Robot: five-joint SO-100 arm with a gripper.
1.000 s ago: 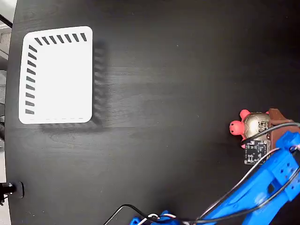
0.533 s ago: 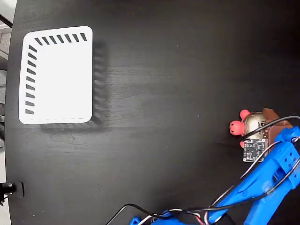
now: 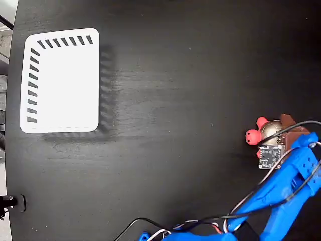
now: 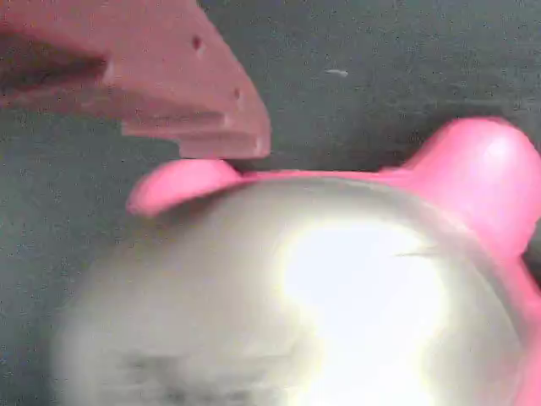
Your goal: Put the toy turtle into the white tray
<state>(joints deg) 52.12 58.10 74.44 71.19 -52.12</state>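
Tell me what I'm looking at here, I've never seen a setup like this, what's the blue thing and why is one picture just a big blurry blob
The blue thing is a small robot arm standing on a black table. The fixed view looks straight down from above. The other picture comes from a camera riding on the arm's wrist, so it sits very close to its target.

The blob is a toy turtle: shiny grey-gold shell, pink head and feet. From above it is the small pink and metallic shape at the right.

The brownish wedge at the top of the wrist view is one finger of the arm's hand, right beside the turtle. Whether it grips the turtle yet, I cannot tell.

Far left lies a white tray with dark slots; nothing is in it.
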